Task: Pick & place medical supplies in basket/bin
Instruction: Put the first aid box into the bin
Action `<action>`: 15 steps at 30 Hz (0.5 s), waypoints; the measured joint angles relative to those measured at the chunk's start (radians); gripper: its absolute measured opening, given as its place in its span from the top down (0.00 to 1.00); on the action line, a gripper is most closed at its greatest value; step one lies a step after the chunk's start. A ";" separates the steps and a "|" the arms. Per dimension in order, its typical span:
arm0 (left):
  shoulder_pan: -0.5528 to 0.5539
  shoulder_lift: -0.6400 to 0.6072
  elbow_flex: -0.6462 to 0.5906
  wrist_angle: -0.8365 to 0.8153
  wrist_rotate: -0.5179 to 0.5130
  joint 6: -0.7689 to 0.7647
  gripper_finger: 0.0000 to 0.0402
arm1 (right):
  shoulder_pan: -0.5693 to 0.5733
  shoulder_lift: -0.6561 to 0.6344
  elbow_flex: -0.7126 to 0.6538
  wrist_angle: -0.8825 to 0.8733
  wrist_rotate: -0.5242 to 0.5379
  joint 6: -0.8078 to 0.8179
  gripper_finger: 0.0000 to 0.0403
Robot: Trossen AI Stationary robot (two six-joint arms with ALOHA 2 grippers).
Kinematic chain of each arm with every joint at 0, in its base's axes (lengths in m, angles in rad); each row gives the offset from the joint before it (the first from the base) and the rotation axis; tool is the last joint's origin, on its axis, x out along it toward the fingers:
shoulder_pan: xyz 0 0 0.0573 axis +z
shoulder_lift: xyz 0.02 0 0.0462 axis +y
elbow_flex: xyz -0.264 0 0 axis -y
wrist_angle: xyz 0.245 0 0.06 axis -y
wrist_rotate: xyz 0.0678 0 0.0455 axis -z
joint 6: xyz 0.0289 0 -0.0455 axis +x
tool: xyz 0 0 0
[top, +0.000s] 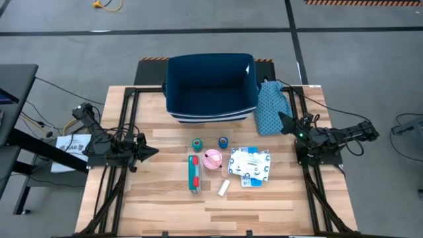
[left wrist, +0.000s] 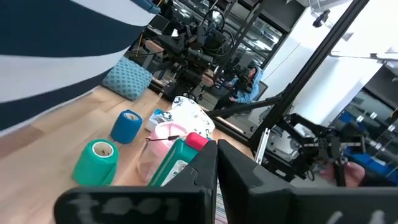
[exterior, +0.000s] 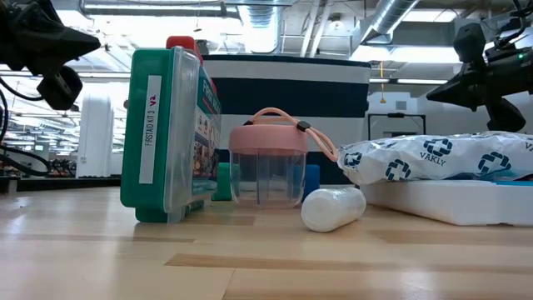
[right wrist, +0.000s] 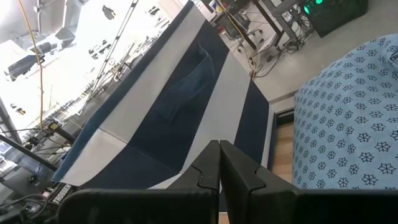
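Both arms waited at the table sides, and all supplies lay on the wood in front of the bin

The left gripper (top: 153,152) was at the left side of the table and the right gripper (top: 283,119) at the right side near the teal dotted cloth (top: 271,108); on each, the two fingers were pressed together and held nothing. The navy bin (top: 210,88) stood at the far middle of the table. Just before it lay the teal tape roll (top: 197,143) and the blue tape roll (top: 223,142), then the red-teal first aid kit (top: 193,173), the pink round container (top: 213,159), the white-blue packets (top: 250,164) and the small white tube (top: 224,188), all outside the bin
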 joint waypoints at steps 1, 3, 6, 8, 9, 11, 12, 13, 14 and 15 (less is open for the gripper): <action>0.000 0.000 0.000 0.000 0.000 0.015 1.00 | 0.000 0.000 0.000 0.000 0.000 0.000 1.00; 0.000 0.000 0.000 0.000 -0.001 0.028 1.00 | 0.000 0.000 0.000 0.000 0.000 0.000 1.00; 0.000 0.000 0.000 -0.003 -0.020 0.033 1.00 | -0.002 0.000 0.000 0.000 0.010 -0.012 1.00; 0.000 0.000 0.000 -0.004 -0.041 0.051 1.00 | -0.010 0.000 0.000 -0.004 0.040 -0.085 1.00; 0.000 0.000 0.000 -0.006 -0.049 0.061 1.00 | -0.014 0.000 0.000 -0.007 0.047 -0.131 1.00; 0.000 0.000 0.000 -0.007 -0.062 0.083 1.00 | -0.021 0.000 0.000 -0.009 0.045 -0.204 1.00; 0.000 0.000 0.000 -0.008 -0.071 0.094 1.00 | -0.022 0.000 0.000 -0.008 0.038 -0.214 1.00; 0.000 0.000 0.000 -0.009 -0.078 0.102 1.00 | -0.021 0.000 0.000 -0.008 0.025 -0.213 1.00; 0.000 0.000 0.000 -0.010 -0.087 0.108 1.00 | -0.019 0.000 0.000 -0.008 0.017 -0.204 1.00; 0.000 0.000 0.000 -0.011 -0.096 0.109 1.00 | -0.019 0.000 0.000 -0.008 0.012 -0.198 1.00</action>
